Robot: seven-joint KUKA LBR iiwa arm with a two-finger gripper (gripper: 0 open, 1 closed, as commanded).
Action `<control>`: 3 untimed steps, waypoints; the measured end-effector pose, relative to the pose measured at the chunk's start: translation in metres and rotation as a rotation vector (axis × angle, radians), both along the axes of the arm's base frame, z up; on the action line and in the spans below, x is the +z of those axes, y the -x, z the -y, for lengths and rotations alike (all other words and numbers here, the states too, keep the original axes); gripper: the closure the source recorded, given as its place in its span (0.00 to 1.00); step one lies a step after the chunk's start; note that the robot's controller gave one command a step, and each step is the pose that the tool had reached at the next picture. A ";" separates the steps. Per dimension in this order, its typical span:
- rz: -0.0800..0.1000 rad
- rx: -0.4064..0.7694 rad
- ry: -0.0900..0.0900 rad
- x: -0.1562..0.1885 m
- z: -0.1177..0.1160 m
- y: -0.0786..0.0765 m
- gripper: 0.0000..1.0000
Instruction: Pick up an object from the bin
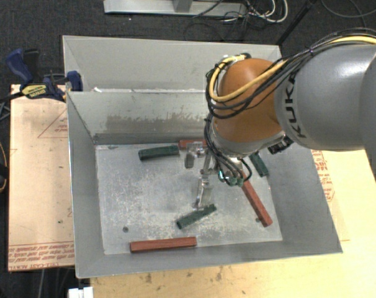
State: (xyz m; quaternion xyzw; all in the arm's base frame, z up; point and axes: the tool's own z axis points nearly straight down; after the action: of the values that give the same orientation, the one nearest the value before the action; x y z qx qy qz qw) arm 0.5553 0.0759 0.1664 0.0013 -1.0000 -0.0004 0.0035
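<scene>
My gripper (197, 182) hangs below the orange wrist cover over the middle of the bin. It is open, and nothing shows between its fingers. One thin finger (203, 191) points down at a short dark green block (196, 216) that lies tilted on the floor just in front of it. The tip ends right at that block's upper end. The other finger (190, 159) stands farther back, near a red-brown block (189, 143) by the back wall.
A dark green bar (158, 152) lies at the back left. A long red-brown bar (163, 245) lies along the front wall, and another red-brown bar (257, 203) lies slanted at the right. A green piece (260, 166) lies partly under the arm.
</scene>
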 end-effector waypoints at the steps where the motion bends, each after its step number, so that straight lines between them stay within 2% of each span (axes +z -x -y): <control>1: 0.008 -0.002 -0.001 0.004 0.000 -0.002 0.00; 2: 0.015 0.043 -0.002 -0.039 0.033 0.029 0.00; 3: 0.007 -0.029 -0.001 -0.093 0.026 0.031 1.00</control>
State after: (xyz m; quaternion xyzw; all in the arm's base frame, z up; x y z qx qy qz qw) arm 0.5239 0.0497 0.0739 -0.0133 -0.9999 -0.0008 -0.0002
